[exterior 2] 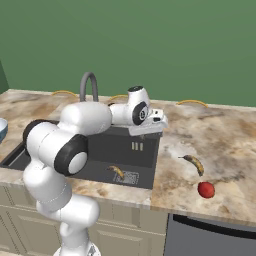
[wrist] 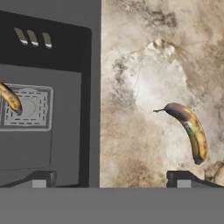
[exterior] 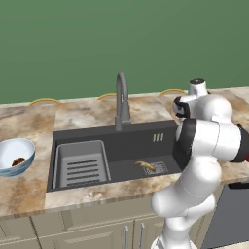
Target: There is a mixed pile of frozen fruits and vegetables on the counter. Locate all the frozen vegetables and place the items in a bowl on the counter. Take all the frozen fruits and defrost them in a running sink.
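sink banana (wrist: 10,98): cut by hand view's left edge | bowl (exterior 2: 1,131): cut by right base view's left edge

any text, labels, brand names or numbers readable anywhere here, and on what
None can be read.
Banana on the counter: a small greenish sticker-like patch, too blurred to read.
Sink back wall: three pale slots, not characters.
Bowl, faucet, red piece: no markings.
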